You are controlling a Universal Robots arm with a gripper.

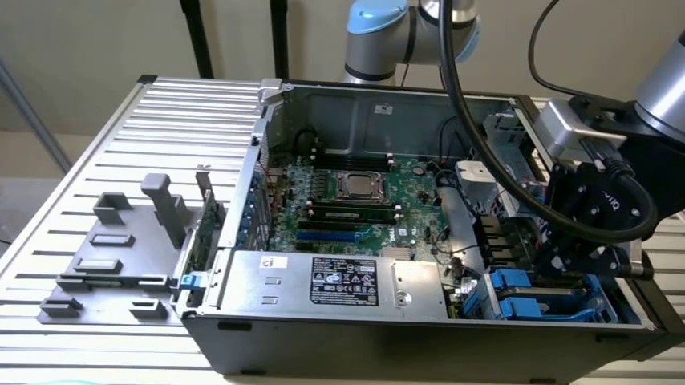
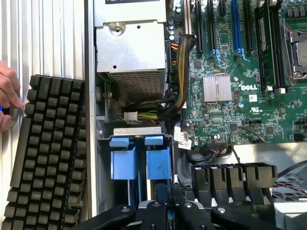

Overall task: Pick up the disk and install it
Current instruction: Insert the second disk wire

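The disk shows as blue plastic carrier rails (image 2: 158, 164) standing in the drive bay at the case's front corner, on the exterior view's right (image 1: 530, 305). Its metal body is hidden down in the bay. My black gripper (image 2: 165, 203) hangs right over that bay (image 1: 573, 269). Its fingers (image 2: 152, 211) are drawn together with a strip of the blue carrier pinched between them.
The open computer case (image 1: 428, 345) lies on a slatted metal table (image 1: 160, 128). A silver power-supply box (image 1: 332, 281) sits beside the bay and the motherboard (image 1: 354, 200) behind it. A grey fixture (image 1: 118, 249) stands outside the case. A person's hand (image 2: 7, 96) rests by a black keyboard (image 2: 48, 153).
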